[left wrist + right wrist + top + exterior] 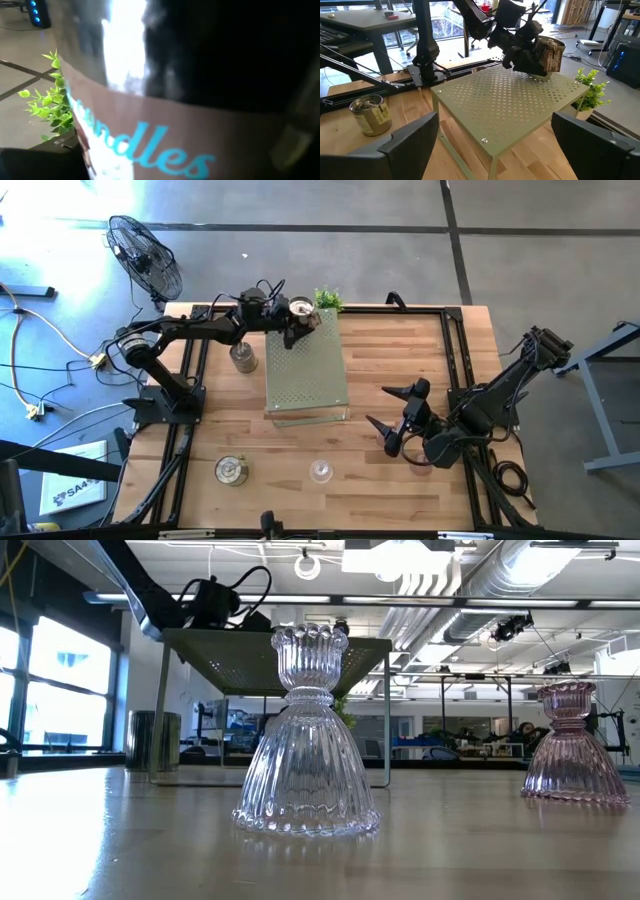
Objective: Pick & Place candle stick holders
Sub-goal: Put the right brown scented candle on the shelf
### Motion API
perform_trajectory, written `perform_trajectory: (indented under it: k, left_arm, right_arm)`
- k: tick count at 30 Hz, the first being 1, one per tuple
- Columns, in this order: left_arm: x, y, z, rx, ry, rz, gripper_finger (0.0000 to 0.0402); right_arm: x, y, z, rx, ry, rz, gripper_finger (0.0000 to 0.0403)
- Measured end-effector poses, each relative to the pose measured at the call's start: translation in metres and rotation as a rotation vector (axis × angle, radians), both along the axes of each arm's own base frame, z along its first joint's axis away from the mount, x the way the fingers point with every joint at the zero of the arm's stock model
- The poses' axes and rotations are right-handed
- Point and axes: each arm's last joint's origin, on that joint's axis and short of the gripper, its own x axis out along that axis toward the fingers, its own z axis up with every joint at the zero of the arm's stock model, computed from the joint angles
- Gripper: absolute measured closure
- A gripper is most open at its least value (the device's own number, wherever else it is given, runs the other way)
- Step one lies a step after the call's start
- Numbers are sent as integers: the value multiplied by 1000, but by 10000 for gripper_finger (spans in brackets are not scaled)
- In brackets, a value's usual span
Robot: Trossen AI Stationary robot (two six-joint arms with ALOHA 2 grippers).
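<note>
My left gripper [296, 322] is shut on a dull metal candle stick holder [301, 308] over the far end of the pale green perforated board [306, 370]. The holder's labelled wall [150, 125] fills the left wrist view. A second metal holder [243, 358] stands on its base on the table left of the board. A third [231, 470] stands near the front left. A clear glass holder [308, 740] stands on its wide foot near the front edge, and a pink glass one [572, 745] stands to its right. My right gripper [396, 412] hovers open, right of the board. My left gripper pinches the metal holder's side wall [540, 56] between its two fingers [520, 57], coming nearly level from the table's left side. The holder sits tilted just over the board's far corner. I cannot tell whether its lower edge [542, 75] touches the board.
A small green plant [327, 298] stands at the board's far right corner, close to the held holder. The board stands raised on thin legs [160, 710]. Black rails [190, 380] run along the table's sides. A floor fan [145, 255] stands beyond the far left corner.
</note>
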Motion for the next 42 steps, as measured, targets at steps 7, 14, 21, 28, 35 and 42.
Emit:
perform_trajectory:
  k: [7, 14, 21, 28, 35, 42]
  left_arm:
    - [6, -8, -1, 39, 13, -44, 41]
    - [8, -9, 0, 48, 25, 92, 41]
    - [8, -9, 0, 62, 26, 92, 41]
    - [8, -9, -1, 93, 42, 75, 41]
    - [9, -13, -1, 71, 28, -46, 41]
    - [9, -15, -2, 53, 25, -109, 41]
  right_arm:
    - [0, 0, 0, 1, 1, 3, 24]
    - [0, 0, 0, 3, 3, 5, 23]
    - [0, 0, 0, 5, 5, 11, 22]
    - [0, 0, 0, 3, 6, 10, 24]
    - [0, 0, 0, 4, 6, 10, 23]
    - [0, 0, 0, 4, 6, 10, 22]
